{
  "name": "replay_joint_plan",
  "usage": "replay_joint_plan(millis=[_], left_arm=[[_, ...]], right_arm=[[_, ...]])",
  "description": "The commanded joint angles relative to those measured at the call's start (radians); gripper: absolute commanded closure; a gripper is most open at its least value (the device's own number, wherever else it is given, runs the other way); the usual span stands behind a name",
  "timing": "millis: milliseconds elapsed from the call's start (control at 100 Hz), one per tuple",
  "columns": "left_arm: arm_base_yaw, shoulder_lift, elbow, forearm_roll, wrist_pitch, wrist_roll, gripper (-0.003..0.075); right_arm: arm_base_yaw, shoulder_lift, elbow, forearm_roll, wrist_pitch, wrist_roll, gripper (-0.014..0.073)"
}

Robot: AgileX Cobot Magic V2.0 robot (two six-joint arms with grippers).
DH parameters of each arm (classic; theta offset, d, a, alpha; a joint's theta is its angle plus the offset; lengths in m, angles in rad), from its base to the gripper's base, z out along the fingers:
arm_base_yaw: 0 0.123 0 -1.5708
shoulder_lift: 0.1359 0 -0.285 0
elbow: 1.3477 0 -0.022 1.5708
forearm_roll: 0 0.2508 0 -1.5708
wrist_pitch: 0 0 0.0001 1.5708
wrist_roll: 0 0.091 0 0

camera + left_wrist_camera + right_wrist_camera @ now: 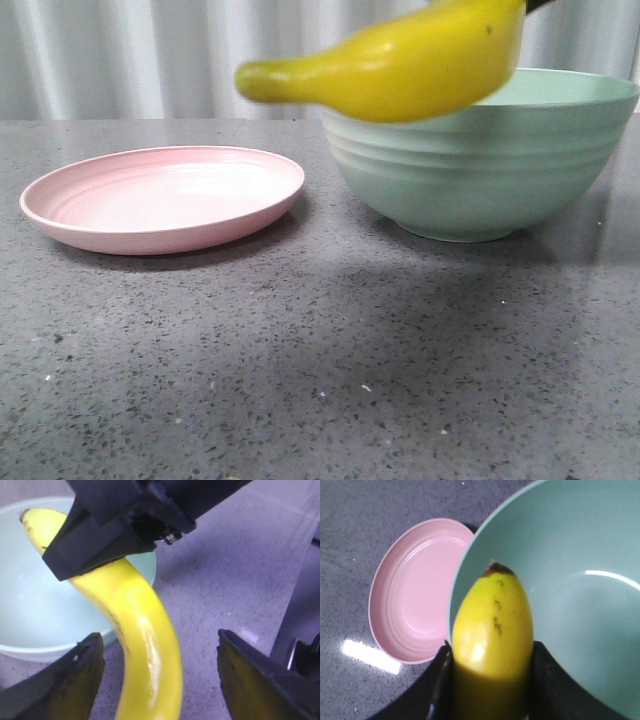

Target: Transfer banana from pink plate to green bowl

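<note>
Right hand (492, 680): both fingers (442, 685) pressed against the sides of the banana (492, 630), clamped on it. The dark tip of the fruit juts out ahead of the fingers and hangs over the inside of the green bowl (570, 580). Bowl interior bare beneath the tip.

Left hand (160, 680): fingers (75, 680) spread apart, holding nothing. The banana (145, 630) passes through the gap between them, nearer one finger; whether it touches is unclear. Beyond the left hand, the right hand's black body (110, 530) grips the fruit close to its far end, with the bowl (30, 600) below that end.

From the front, the banana (400, 65) is in the air, above and in front of the bowl's (480, 160) rim, narrow end stretching out past the bowl wall toward the pink plate (165, 198). Motion blur on the fruit.

Plate sits on the grey speckled desk (320, 370), just beside the bowl, not touching, nothing on it. In the right wrist view the plate (415, 590) lies beyond the fingers, beside the bowl's edge.

Pale pleated curtain (120, 55) behind the desk.
</note>
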Motion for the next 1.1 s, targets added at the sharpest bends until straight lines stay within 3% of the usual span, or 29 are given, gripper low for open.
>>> replay_joint_plan(millis=[0,180,450,660,1090], left_arm=[[-0.006,-0.066,-0.036,0.000,-0.084,0.001,0.0272],[-0.006,-0.120,-0.036,0.000,-0.118,0.001,0.0272],[-0.006,-0.132,-0.036,0.000,-0.119,0.001,0.0272],[-0.006,-0.132,-0.036,0.000,-0.124,0.001,0.0273],[-0.006,-0.132,-0.036,0.000,-0.128,0.001,0.0282]], right_arm=[[0.000,-0.022,-0.071,-0.019,-0.076,-0.006,0.0590],[0.000,-0.022,-0.123,-0.128,-0.150,-0.006,0.0590],[-0.067,-0.004,-0.123,-0.158,-0.299,-0.006,0.0590],[-0.171,0.066,-0.121,-0.160,-0.284,-0.006,0.0590],[-0.151,0.243,-0.119,-0.180,-0.244,-0.006,0.0590]])
